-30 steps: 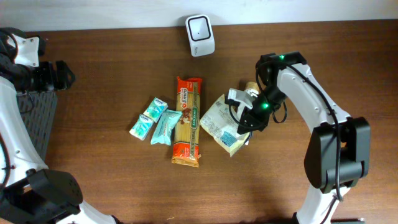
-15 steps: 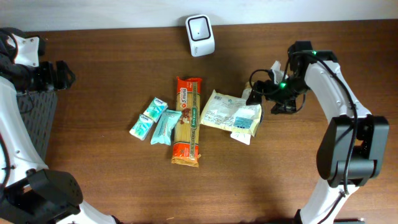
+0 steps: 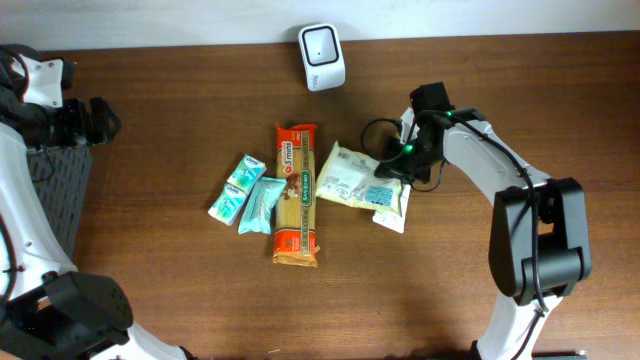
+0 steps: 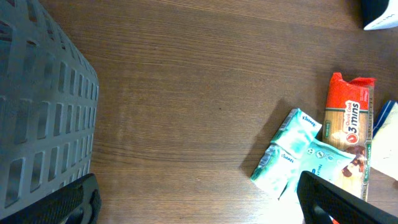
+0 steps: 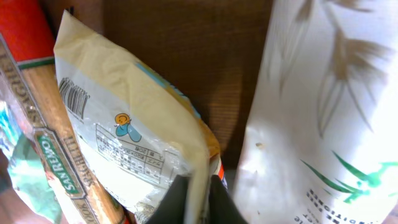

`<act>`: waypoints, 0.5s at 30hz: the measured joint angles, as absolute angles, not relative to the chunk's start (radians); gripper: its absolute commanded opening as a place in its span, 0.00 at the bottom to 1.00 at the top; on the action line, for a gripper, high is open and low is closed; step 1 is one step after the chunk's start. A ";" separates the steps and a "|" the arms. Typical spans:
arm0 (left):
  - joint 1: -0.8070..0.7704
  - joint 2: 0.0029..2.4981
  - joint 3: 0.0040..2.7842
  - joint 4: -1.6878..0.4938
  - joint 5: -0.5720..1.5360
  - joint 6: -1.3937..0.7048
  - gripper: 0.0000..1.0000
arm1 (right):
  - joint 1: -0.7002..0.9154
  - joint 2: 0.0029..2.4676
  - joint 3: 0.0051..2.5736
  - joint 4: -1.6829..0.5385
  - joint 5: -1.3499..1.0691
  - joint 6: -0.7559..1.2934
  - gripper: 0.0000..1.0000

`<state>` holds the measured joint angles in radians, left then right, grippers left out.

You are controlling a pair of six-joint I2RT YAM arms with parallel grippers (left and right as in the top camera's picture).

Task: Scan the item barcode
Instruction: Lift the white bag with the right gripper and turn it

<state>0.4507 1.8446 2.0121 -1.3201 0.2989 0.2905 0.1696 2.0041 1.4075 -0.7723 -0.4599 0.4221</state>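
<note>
Cream pouch (image 3: 348, 182) one, pinched by right tool (image 5: 193, 196); left tool (image 4: 199, 208) released; two tissue packs (image 3: 232, 190).

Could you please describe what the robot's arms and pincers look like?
Both the left arm and right arm have white shells with black joints. The right arm shows small green lights and a looping black cable near its wrist. The left pincer and right pincer are black.

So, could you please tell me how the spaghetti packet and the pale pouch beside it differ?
The spaghetti packet is long, narrow and red-orange; the pale pouch is broader and cream. The packet lies free; the right gripper pinches the pouch's edge. Both lie on the table.
</note>
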 measured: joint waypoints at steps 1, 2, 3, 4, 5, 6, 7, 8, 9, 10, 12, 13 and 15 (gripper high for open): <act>0.451 1.845 2.012 -1.320 0.299 0.290 0.99 | 0.171 2.004 1.407 -0.768 -0.459 0.420 0.04; 0.451 1.845 2.012 -1.320 0.299 0.290 0.99 | 0.172 2.004 1.407 -0.766 -0.460 0.419 0.04; 0.451 1.845 2.012 -1.320 0.299 0.290 0.99 | 0.172 2.004 1.407 -0.763 -0.462 0.410 0.04; 0.451 1.845 2.012 -1.320 0.299 0.290 0.99 | 0.170 2.004 1.407 -0.757 -0.493 0.362 0.04; 0.451 1.845 2.012 -1.320 0.299 0.290 0.99 | 0.166 2.003 1.409 -0.763 -0.513 0.337 0.04; 0.451 1.845 2.012 -1.320 0.299 0.290 0.99 | 0.158 1.998 1.413 -0.788 -0.559 0.292 0.04; 0.451 1.845 2.012 -1.320 0.299 0.290 0.99 | 0.150 1.983 1.420 -0.815 -0.598 0.255 0.04; 0.451 1.845 2.012 -1.320 0.299 0.291 0.99 | 0.144 1.960 1.436 -0.855 -0.635 0.213 0.04; 0.451 1.845 2.012 -1.321 0.299 0.290 0.99 | 0.144 1.921 1.454 -0.897 -0.669 0.170 0.04; 0.451 1.845 2.012 -1.320 0.299 0.291 0.99 | 0.144 1.903 1.460 -0.912 -0.680 0.144 0.04; 0.451 1.845 2.012 -1.320 0.299 0.290 0.99 | 0.144 1.802 1.496 -0.944 -0.721 0.106 0.04; 0.451 1.845 2.012 -1.320 0.299 0.291 0.99 | 0.144 1.763 1.502 -0.950 -0.730 0.096 0.04; 0.451 1.845 2.012 -1.320 0.299 0.290 0.99 | 0.144 1.684 1.504 -0.960 -0.744 0.075 0.04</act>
<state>0.4507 1.8446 2.0121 -1.3201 0.2989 0.2905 0.1436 1.6836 1.5040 -0.9600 -0.7437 0.0753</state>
